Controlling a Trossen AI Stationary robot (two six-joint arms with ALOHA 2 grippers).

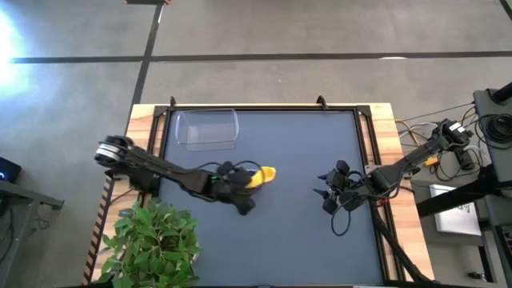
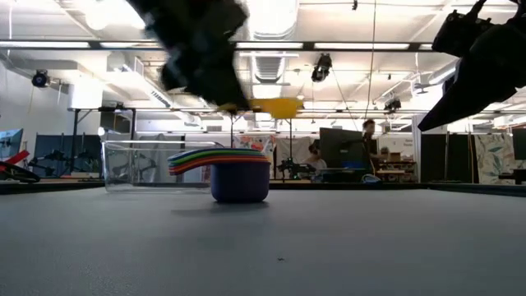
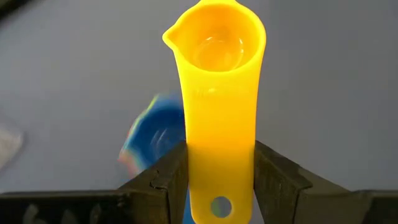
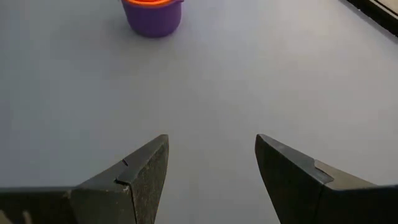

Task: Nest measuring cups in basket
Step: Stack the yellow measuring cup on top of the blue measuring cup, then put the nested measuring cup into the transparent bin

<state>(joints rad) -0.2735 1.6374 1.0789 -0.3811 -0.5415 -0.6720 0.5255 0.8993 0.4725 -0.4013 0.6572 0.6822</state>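
My left gripper (image 3: 221,155) is shut on the yellow measuring cup (image 3: 217,56) and holds it in the air above the nested stack. The low view shows that stack (image 2: 240,177) standing on the table, purple cup outermost, with the coloured handles (image 2: 197,156) fanned to one side. In the left wrist view the stack (image 3: 155,134) is a blue blur below the yellow cup. The clear basket (image 1: 206,128) stands near the table's far edge, left of centre. My right gripper (image 4: 211,149) is open over bare table, to the right of the stack (image 4: 152,12). My left gripper pinches the yellow cup's flat handle (image 3: 221,146) between its two fingers, each finger on one long edge, ahead of the hole at the handle's free end. The handle runs forward along the fingers. The cup (image 2: 275,107) is lifted clear, about level, bowl opening upward.
A potted plant (image 1: 152,240) stands at the table's near left corner. The table's middle and right part (image 1: 304,232) are bare blue-grey surface. Raised black rails (image 1: 384,144) frame the table. In the high view my left gripper (image 1: 240,182) covers the stack.
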